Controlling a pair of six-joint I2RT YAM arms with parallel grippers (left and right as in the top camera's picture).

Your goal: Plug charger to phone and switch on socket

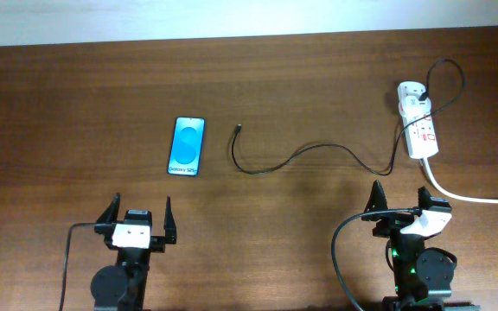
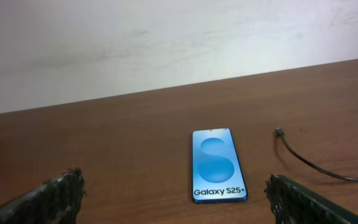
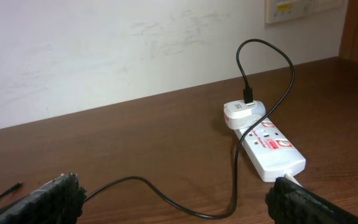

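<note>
Two arms wait at the table's (image 1: 76, 112) front edge, the left gripper (image 1: 141, 210) and right gripper (image 1: 399, 199) both with fingers spread, holding nothing. The phone (image 1: 188, 146) lies screen-up left of centre. The plug tip (image 1: 239, 130) rests near it, apart, and the charger cable (image 1: 318, 147) trails to the adapter (image 1: 411, 91) in the socket (image 1: 419, 128) near the far right corner. Likely faults: the small, flat-lying tip slipping from a pinch; the unbraced phone sliding when pushed; a taut cable tugging the adapter.

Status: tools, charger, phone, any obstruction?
Left tool and right tool open, empty. Charger tip loose beside phone, unplugged. Nothing between them.
</note>
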